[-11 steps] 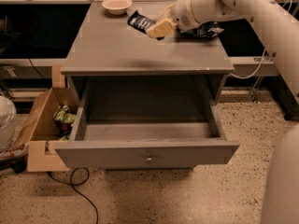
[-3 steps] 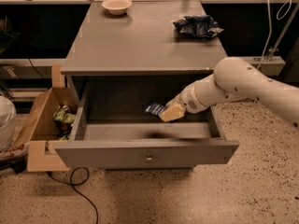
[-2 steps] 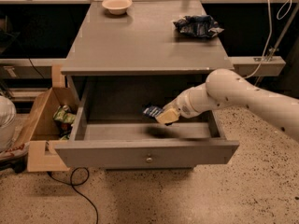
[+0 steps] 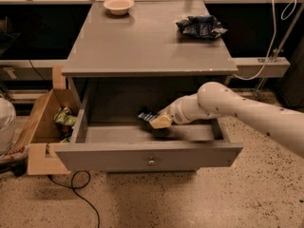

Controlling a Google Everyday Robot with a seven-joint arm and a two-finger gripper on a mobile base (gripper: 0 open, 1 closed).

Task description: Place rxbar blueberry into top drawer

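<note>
Standing at the left, a wooden box (image 4: pixel 40 122) holds green packets (image 4: pixel 64 118); beside it the drawer (image 4: pixel 147 156) is pulled open; inside, the snack bar (image 4: pixel 144 114) sticks out from the gripper (image 4: pixel 159 121), jaws opening to release it; a blue bag (image 4: pixel 200 26) lies on the table (image 4: pixel 142 46).

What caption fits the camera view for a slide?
Robot's hand inside the open top drawer, releasing the rxbar blueberry on the drawer floor.

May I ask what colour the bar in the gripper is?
Dark navy, seen in the camera view; the gripper is releasing the rxbar blueberry inside the open top drawer.
</note>
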